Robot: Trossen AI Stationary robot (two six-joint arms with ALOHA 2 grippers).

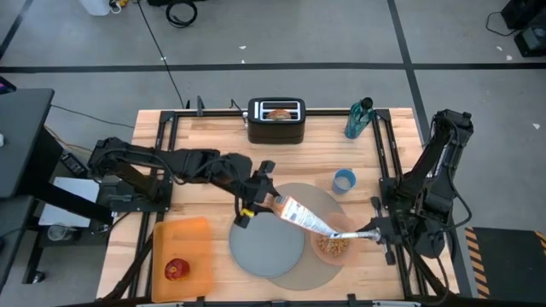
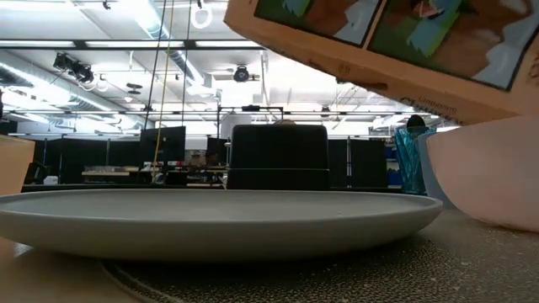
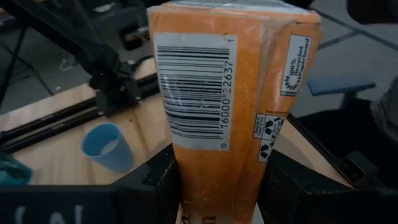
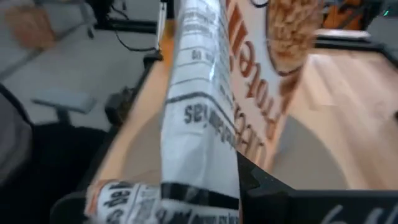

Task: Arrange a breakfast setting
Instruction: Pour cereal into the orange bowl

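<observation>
- Left gripper [image 1: 253,202]: clenched on the raised end of a cereal box [image 1: 300,215]. In the left wrist view the dark fingers [image 3: 158,180] press both sides of the orange cardboard box [image 3: 217,112], barcode panel facing the camera.
- Cereal box: long rectangular carton, tilted. Its long axis runs from the left gripper down toward the bowl [image 1: 334,246], with the open end over the bowl.
- Bowl: round and pale, holding brown cereal pieces. It sits on the right part of the mat [image 1: 320,275]. In the low view only its curved wall [image 2: 493,172] shows, cut off at the frame edge.
- Mat: large, round, grey, with a woven texture in the low view [image 2: 354,269]; partly covered by the plate [image 1: 266,243].
- Plate: round, smooth, blue-grey, flat with a low rim [image 2: 219,220], on the left part of the mat.
- Right gripper [image 1: 373,231]: at the bowl's right side; its fingers are closed. The right wrist view is partly filled by the blurred cereal package [image 4: 205,112].
- Apple [image 1: 177,270]: small, red, on the orange rectangular board [image 1: 192,234] at the front left of the table.
- Toaster [image 1: 276,120]: black, at the back edge, with a browned bagel half [image 1: 277,112] in its slot.
- Blue cup [image 1: 343,181] stands behind the mat; a teal bottle [image 1: 359,118] stands at the back right.
</observation>
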